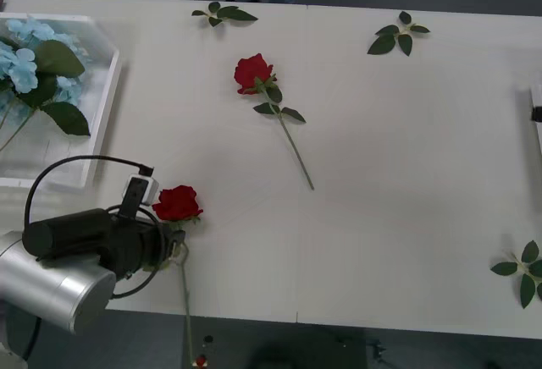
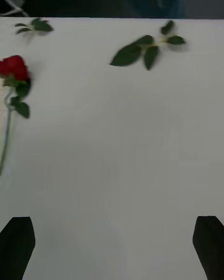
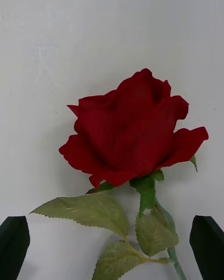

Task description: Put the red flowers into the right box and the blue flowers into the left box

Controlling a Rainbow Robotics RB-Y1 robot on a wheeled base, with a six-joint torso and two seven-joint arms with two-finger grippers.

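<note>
The left gripper (image 3: 112,247) was held open astride a red rose (image 3: 133,130) at the table's near edge — stem trailing back toward the robot (bloom pointing away), jaws unclosed.

The left arm reaches in from the near left corner of the front view, its silver forearm leading to a black wrist with a looping cable. The left end effector (image 3: 112,249) points forward and low, its two black fingers (image 3: 14,247) spread wide apart with nothing clamped. The right end effector (image 2: 112,247) also has its black fingers (image 2: 210,245) spread wide and holds nothing.
</note>
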